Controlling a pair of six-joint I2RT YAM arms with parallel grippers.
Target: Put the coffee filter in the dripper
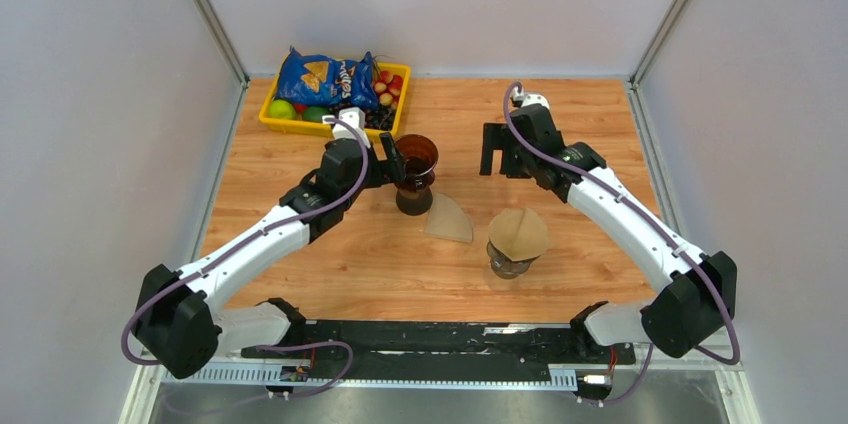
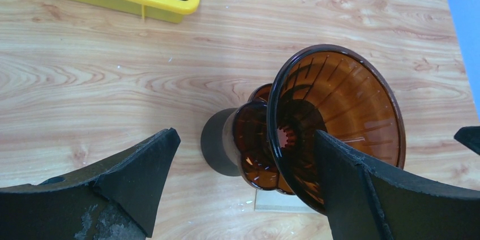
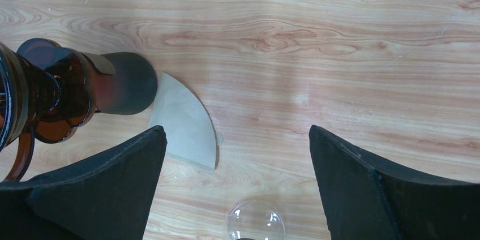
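Observation:
The amber glass dripper [image 1: 416, 166] stands upright on its dark base left of centre. My left gripper [image 1: 398, 166] is open right at its left side. In the left wrist view the dripper [image 2: 339, 110] fills the right half. Its neck lies between the open jaws of the left gripper [image 2: 243, 186], and the right finger [image 2: 362, 195] overlaps the rim. A folded pale paper filter [image 1: 450, 219] lies flat on the table beside the dripper's base. It also shows in the right wrist view [image 3: 184, 124]. My right gripper [image 1: 497, 159] is open and empty, hovering right of the dripper.
A clear glass vessel [image 1: 510, 262] topped with an opened brown filter cone [image 1: 520, 231] stands near the centre front; its glass [image 3: 255, 224] shows below the right gripper [image 3: 238, 158]. A yellow tray [image 1: 283, 126] with fruit and a blue snack bag [image 1: 325, 76] sits at the back left.

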